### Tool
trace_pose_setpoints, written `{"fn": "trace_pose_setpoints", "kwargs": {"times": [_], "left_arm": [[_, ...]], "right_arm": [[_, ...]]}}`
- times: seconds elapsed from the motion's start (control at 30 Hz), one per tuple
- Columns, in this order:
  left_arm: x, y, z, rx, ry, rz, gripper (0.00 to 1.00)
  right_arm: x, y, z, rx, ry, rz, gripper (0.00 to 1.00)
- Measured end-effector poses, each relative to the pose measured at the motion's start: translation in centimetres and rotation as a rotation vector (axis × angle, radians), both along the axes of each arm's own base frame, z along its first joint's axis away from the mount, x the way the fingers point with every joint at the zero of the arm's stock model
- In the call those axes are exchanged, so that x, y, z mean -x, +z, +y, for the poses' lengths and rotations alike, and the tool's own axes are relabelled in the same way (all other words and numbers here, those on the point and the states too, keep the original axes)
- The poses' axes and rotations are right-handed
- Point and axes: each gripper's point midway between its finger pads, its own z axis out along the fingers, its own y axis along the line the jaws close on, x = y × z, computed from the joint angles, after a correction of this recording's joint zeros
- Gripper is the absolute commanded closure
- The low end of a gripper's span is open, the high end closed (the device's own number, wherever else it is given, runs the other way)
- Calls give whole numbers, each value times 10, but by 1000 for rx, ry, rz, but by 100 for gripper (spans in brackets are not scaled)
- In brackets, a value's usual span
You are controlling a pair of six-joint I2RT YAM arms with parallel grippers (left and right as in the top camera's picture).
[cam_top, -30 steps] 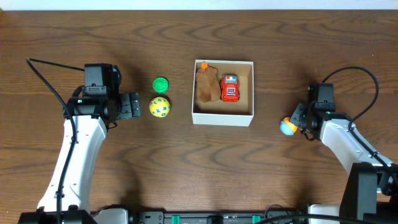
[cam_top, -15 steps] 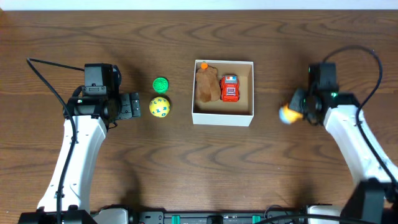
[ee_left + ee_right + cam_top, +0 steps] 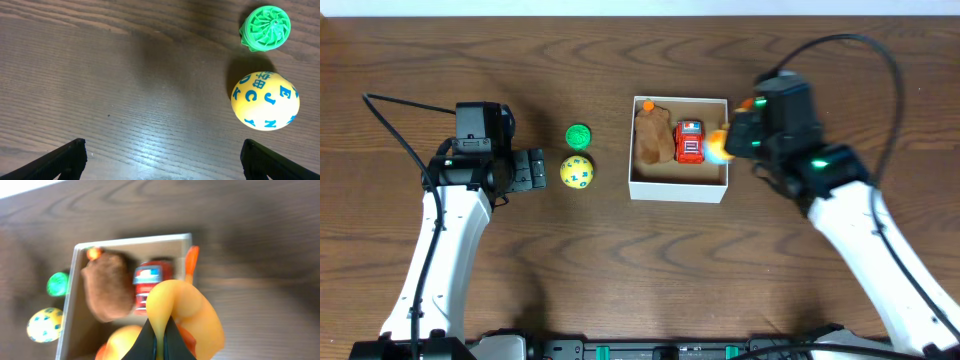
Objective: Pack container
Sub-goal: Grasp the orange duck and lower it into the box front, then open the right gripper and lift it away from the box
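The dark brown wood-grain table (image 3: 520, 260) carries the square shallow container (image 3: 670, 190), white-walled with a tan cardboard floor, which sits at the table's middle, between the two arms. The right gripper (image 3: 160, 341) hangs over the container's right side, its jaws clamped on a yellow-and-orange rubber duck (image 3: 182, 310). The left gripper (image 3: 162, 160) rests low over the table to the left, jaws spread wide and holding nothing. Inside the container lie a brown plush toy (image 3: 650, 135) on the left and a red toy car (image 3: 690, 142) just beside it. The duck is above the free strip between car and right wall, not touching the floor. Well outside, to the container's left, sit a yellow ball with blue letters (image 3: 577, 172) and, near it, a green ridged plastic wheel (image 3: 578, 135). The step in hand looks like placing the duck. Next it probably calls for lowering into that narrow gap, releasing clear of the car, then leaving ball and wheel to the left arm.
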Motion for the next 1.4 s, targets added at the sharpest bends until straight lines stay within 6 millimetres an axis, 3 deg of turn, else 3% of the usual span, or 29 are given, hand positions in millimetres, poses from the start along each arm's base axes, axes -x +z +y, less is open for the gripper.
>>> {"fn": "trace_pose_setpoints", "kwargs": {"times": [0.2, 0.4, 0.43, 0.47, 0.6, 0.77, 0.9, 1.03, 1.2, 1.3, 1.4], "left_arm": [[0, 0, 0, 0, 0, 0, 2], [0, 0, 0, 0, 0, 0, 2], [0, 0, 0, 0, 0, 0, 2], [0, 0, 0, 0, 0, 0, 2], [0, 0, 0, 0, 0, 0, 2], [0, 0, 0, 0, 0, 0, 2], [0, 0, 0, 1, 0, 0, 2], [0, 0, 0, 0, 0, 0, 2], [0, 0, 0, 1, 0, 0, 2], [-2, 1, -5, 31, 0, -10, 2], [-4, 1, -19, 126, 8, -22, 2]], "right_arm": [[-8, -44, 48, -26, 52, 54, 99], [1, -88, 51, 9, 30, 179, 99], [2, -90, 50, 12, 25, 187, 92], [2, -93, 49, 16, 17, 195, 76], [3, -95, 45, 25, -2, 204, 51], [-2, -92, 47, 20, -1, 178, 45], [-9, -77, 46, 15, 12, 120, 43], [-13, -42, 20, 14, -34, 45, 40], [-9, -2, -50, 24, -186, -2, 33], [-1, 1, -102, 45, -309, 29, 25], [9, -9, -146, 69, -421, 97, 12]]}}
